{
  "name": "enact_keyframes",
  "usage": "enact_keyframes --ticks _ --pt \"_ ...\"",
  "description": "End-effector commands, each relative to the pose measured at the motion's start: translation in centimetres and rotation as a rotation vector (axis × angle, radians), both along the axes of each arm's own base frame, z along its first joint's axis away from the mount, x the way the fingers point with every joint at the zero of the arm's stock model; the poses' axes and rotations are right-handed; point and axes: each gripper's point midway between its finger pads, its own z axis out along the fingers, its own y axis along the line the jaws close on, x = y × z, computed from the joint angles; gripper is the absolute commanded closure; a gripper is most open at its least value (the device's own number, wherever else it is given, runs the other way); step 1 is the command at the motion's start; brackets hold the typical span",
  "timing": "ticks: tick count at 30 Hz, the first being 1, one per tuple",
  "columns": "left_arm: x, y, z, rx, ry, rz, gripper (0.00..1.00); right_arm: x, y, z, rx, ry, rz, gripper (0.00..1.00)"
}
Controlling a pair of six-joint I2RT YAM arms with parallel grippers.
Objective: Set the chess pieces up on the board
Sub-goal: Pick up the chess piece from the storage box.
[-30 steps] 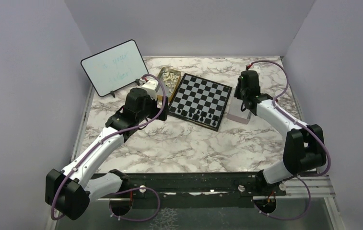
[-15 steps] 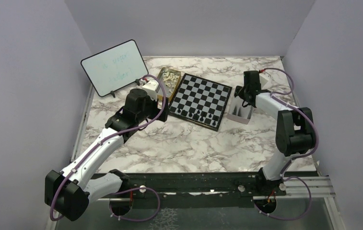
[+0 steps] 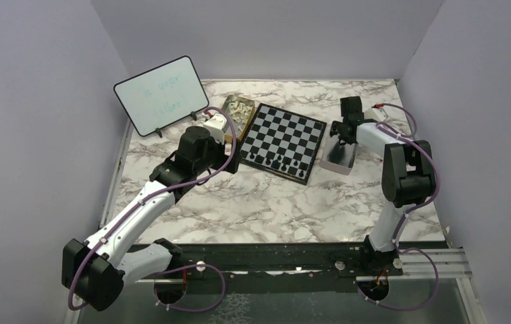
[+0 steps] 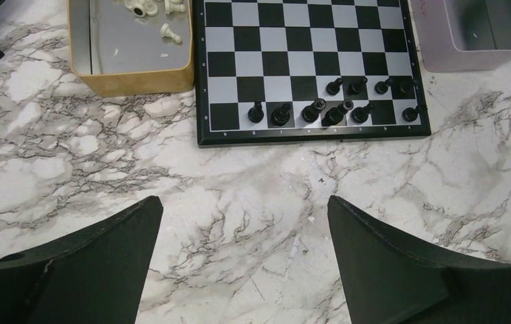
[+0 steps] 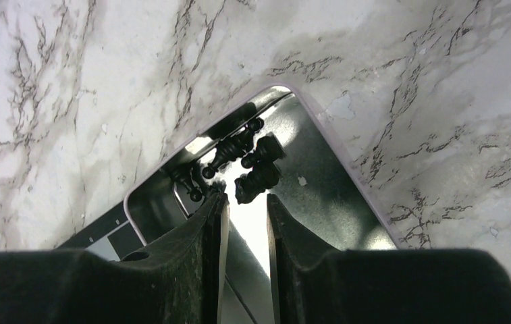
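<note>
Black chessmen [image 4: 316,108] line the near edge of the checkered square board [image 4: 306,40] — left gripper [image 4: 244,202] spread wide; right gripper [image 5: 246,199] narrowly parted, empty, over loose black pieces [image 5: 259,152] in pink-rimmed metal tin [image 5: 327,196].

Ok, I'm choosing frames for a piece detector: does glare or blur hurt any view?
Right wrist: strong glare off the tin's metal floor, so the black pieces in it read only as silhouettes. Left wrist: even light, the board crisp, no glare. Top view: evenly lit, but the board pieces are mere specks.
</note>
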Motion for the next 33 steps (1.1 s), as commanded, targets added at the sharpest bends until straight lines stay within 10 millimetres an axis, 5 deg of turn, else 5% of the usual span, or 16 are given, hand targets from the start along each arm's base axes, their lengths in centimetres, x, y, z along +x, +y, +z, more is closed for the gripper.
enact_keyframes --ticks 1,33 --pt "-0.3 -0.3 0.3 -0.001 -0.023 -0.023 0.08 0.3 -1.8 0.1 -0.024 -0.001 -0.118 0.68" --pt "-0.3 0.1 0.4 0.019 -0.034 -0.008 0.08 -0.3 -1.2 -3.9 0.009 0.119 -0.112 0.72"
